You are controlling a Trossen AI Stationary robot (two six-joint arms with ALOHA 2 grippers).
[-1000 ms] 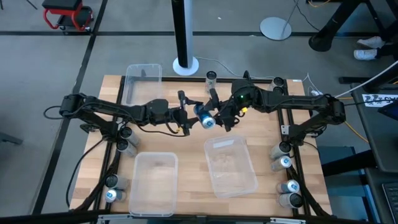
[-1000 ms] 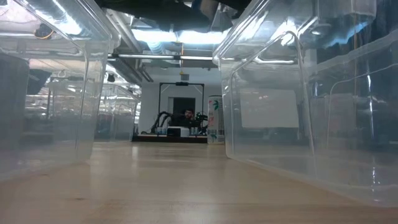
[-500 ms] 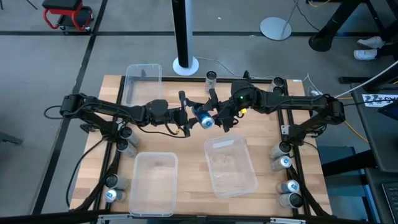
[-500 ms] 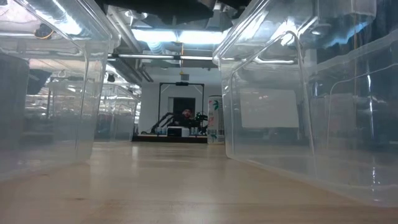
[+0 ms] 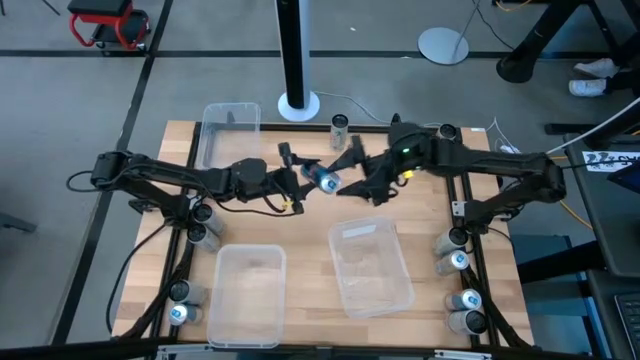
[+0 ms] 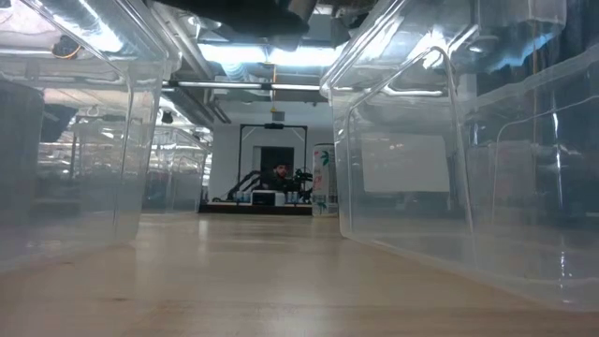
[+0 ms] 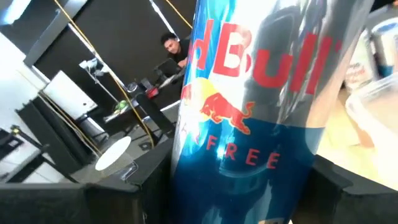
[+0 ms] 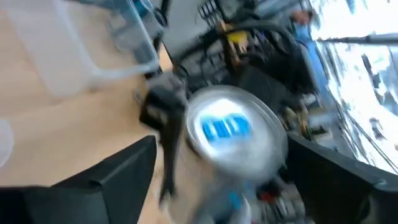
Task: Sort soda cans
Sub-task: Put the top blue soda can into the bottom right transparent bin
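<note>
My left tool (image 5: 306,179) sits just left of the middle of the high view, clamped on a soda can (image 5: 325,181) that it holds lying sideways above the bench (image 5: 300,240), blue-marked silver top turned toward the right arm. In the left wrist view that can (image 7: 261,106) fills the frame, blue and silver with red lettering, and the dark fingers (image 7: 74,199) press its sides.

My right tool (image 5: 360,172) is just right of the can, its jaws spread wide and off the can; in the right wrist view the can's round top (image 8: 233,134) shows between my two fingers (image 8: 106,174) with a gap on each side.

More soda cans stand around the edges of the high view: one (image 5: 340,124) at the upper middle of the bench, one (image 5: 447,131) to the upper right, two (image 5: 204,222) at the left rail, two (image 5: 180,312) at the lower left, and a cluster (image 5: 460,290) down the right rail.

Three clear bins lie on the bench: one (image 5: 229,130) at the upper left, one (image 5: 247,293) at the lower left, one (image 5: 371,265) at the lower middle. In the low view, bin walls (image 6: 440,150) frame both sides, with a person (image 6: 279,172) far off in the room.
</note>
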